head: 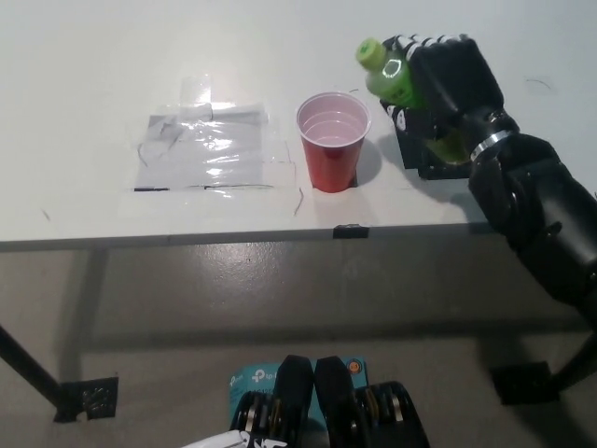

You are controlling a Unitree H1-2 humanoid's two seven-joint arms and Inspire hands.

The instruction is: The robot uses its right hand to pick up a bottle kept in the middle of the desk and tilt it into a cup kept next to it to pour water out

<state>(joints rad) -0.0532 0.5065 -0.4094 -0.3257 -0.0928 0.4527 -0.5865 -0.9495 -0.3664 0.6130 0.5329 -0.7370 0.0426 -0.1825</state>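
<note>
While gripping the green bottle around its body, the black right hand is holding it clear of the white desk, fingers wrapped firmly about it. The bottle is leaning with its capped neck pointing toward the red cup, which is standing upright just beside it, near the desk's front edge. By my judgement the tilting step is under way; the next move calls for bringing the neck over the cup's rim and tipping further. Taped plastic sheeting is lying well apart to the cup's other side. The left hand is not showing.
</note>
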